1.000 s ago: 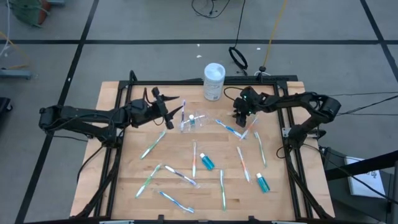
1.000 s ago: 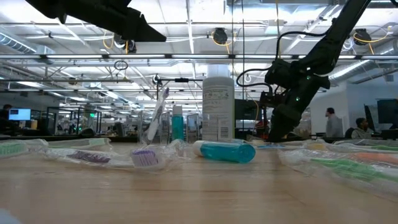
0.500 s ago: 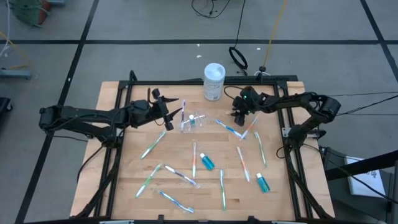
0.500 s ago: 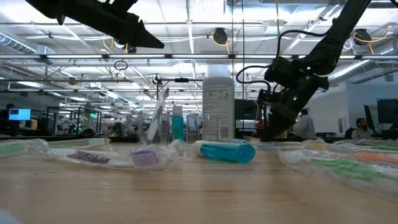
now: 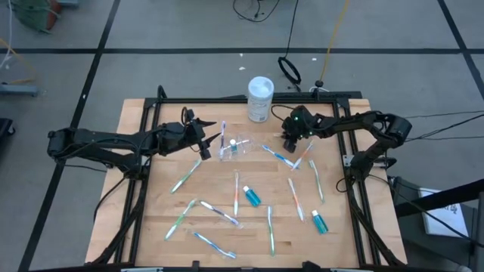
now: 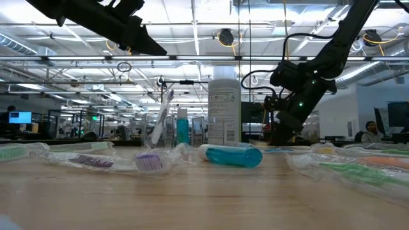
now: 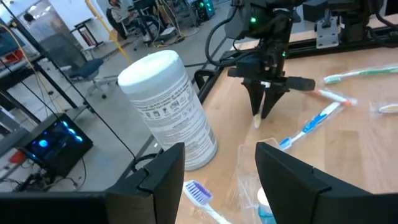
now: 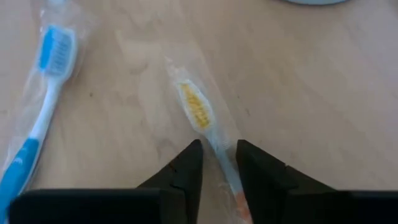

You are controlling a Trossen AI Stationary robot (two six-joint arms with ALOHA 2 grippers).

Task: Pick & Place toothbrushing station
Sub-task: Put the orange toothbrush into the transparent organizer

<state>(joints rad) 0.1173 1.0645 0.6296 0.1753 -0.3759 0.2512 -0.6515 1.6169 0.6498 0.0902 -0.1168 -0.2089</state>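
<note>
Right gripper [image 8: 217, 163] fingers nearly closed around the slim yellow-bristled wrapped toothbrush [image 8: 198, 107] lying on the wooden bench [image 5: 151, 219] near the tall white cylindrical container [image 5: 260, 98], left gripper [image 7: 214, 163] fingers part open, holding nothing, beside that container

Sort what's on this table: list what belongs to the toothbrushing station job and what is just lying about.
Belongs to the job:
- clear cup, with a brush standing in it
- wrapped toothbrushes scattered over the table
- yellow-bristled toothbrush, its handle between the closing right tool
- blue toothpaste tubes

Just lying about:
- white cylindrical container at the far edge
- cables on the floor
</note>
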